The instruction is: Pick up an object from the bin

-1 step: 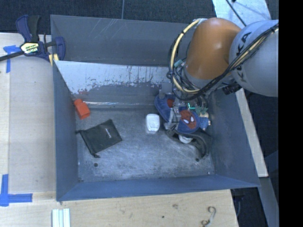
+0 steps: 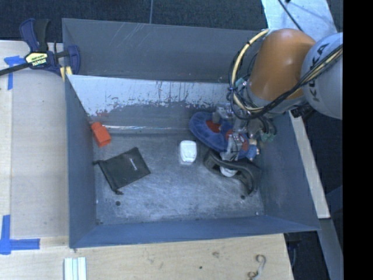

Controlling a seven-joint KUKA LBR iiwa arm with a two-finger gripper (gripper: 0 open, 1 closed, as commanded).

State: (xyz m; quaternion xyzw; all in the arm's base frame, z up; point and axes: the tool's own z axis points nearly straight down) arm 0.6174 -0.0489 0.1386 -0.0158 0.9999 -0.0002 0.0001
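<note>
1. The blue thing [image 2: 204,130], just right of the white block [image 2: 187,151], is partly hidden by the end effector [image 2: 233,147].
2. The end effector is seen over a black strap [image 2: 247,177], right of the block; whether it is spread cannot be told.

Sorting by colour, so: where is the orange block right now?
In the camera view, the orange block lies on the left side of the bin, near the back wall, just above the black pouch.
</note>
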